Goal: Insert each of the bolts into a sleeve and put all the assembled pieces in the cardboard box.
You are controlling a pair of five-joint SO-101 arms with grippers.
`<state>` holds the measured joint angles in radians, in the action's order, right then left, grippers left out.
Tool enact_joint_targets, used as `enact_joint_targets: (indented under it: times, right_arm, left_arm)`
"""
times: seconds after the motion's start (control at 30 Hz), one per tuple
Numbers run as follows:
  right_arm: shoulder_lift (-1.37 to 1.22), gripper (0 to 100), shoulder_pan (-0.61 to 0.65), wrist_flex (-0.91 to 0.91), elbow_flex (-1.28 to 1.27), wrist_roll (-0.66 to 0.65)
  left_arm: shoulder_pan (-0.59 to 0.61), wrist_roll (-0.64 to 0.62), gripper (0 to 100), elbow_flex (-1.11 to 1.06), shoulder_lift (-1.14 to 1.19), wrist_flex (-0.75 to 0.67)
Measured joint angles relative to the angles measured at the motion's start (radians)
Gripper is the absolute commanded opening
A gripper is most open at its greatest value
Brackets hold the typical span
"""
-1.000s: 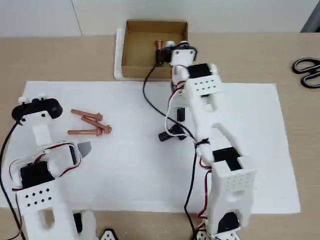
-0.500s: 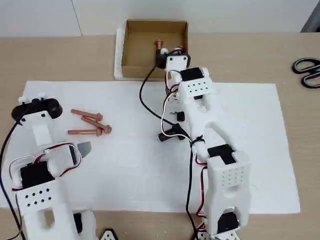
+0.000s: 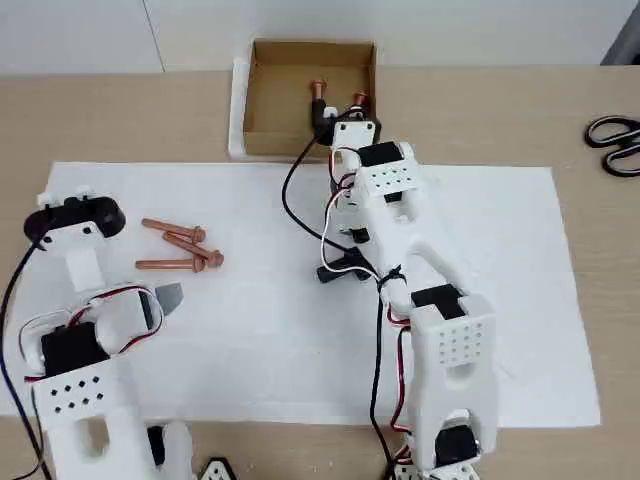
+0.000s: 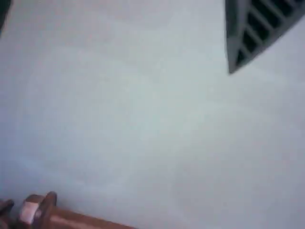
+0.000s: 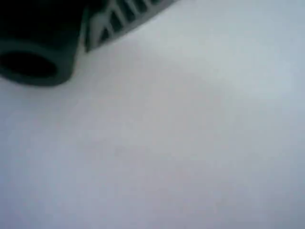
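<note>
Two seemingly assembled copper pieces [image 3: 318,90] stand in the brown cardboard box [image 3: 270,100], the right claw [image 3: 335,116] at its near wall, grip impossible to tell, while three copper bolts [image 3: 180,245] and black sleeves [image 3: 336,268] lie outside it.

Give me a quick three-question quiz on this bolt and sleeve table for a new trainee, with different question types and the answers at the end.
1. How many loose bolts lie on the white paper?
2. True or false: the cardboard box is empty.
3. The right tool is nearest to: A the box, B the loose bolts, C the paper's front edge.
Key: 1 three; 2 false, two copper pieces are in it; 3 A.
</note>
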<state>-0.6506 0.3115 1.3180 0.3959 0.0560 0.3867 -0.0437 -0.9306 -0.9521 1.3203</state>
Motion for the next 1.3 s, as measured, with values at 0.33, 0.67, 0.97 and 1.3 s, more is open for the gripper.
enact_joint_targets:
  times: [0.33, 0.67, 0.97, 1.3]
  right_arm:
    - [-0.009, 0.4, -0.028, 0.054, 0.066, -0.009]
    - [0.124, 0.4, -0.126, 0.333, 0.276, -0.190]
    - [0.287, 0.4, -0.290, 0.353, 0.267, -0.216]
    - [0.420, 0.4, -0.336, 0.353, 0.147, -0.216]
  left_arm:
    - [0.000, 0.000, 30, 0.000, 0.000, 0.000]
    - [0.000, 0.015, 30, 0.140, 0.003, 0.084]
    - [0.000, 0.129, 30, 0.542, 0.408, 0.301]
    - [-0.009, 0.738, 30, 0.816, 0.847, 0.377]
